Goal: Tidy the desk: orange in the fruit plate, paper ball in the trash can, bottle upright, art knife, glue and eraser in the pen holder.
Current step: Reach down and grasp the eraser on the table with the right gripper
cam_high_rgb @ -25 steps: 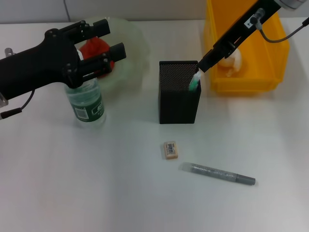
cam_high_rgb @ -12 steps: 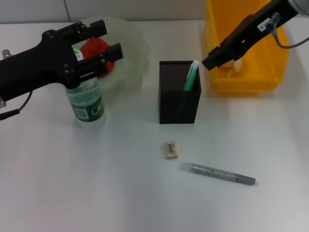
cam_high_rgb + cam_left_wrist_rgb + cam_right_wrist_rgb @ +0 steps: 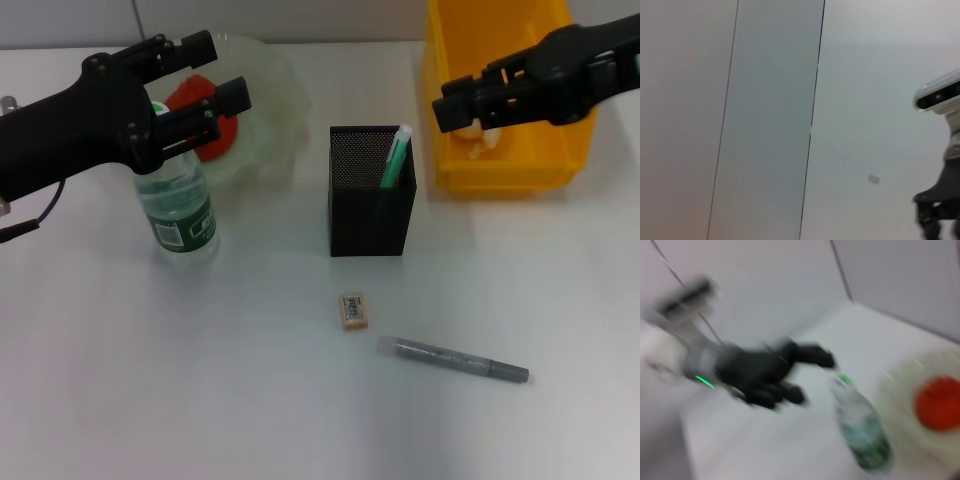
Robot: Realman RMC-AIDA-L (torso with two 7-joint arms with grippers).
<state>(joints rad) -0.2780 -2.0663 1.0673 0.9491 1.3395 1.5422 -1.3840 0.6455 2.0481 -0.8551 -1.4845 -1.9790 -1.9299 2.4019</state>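
Observation:
The green-capped bottle [image 3: 182, 212] stands upright at the left. My left gripper [image 3: 215, 70] hovers open just above its cap, holding nothing. Behind it the orange [image 3: 207, 118] lies in the translucent fruit plate [image 3: 270, 90]. The black mesh pen holder [image 3: 372, 212] holds the green glue stick [image 3: 396, 160], leaning in its right corner. In front of the holder, the eraser [image 3: 354, 309] and the grey art knife [image 3: 455, 361] lie on the desk. My right gripper [image 3: 455, 100] hangs mostly closed and empty over the near-left corner of the yellow trash can [image 3: 520, 165]. The paper ball [image 3: 482, 135] shows inside it.
The right wrist view, blurred, shows my left gripper [image 3: 770, 375], the bottle [image 3: 862, 437] and the orange [image 3: 939, 402] from the far side. A cable [image 3: 35, 225] trails from my left arm. The left wrist view shows a wall and, at the right edge, part of a robot arm.
My right gripper let go of the glue, which now stands in the pen holder, and drew back right over the yellow trash can. My left gripper barely moved.

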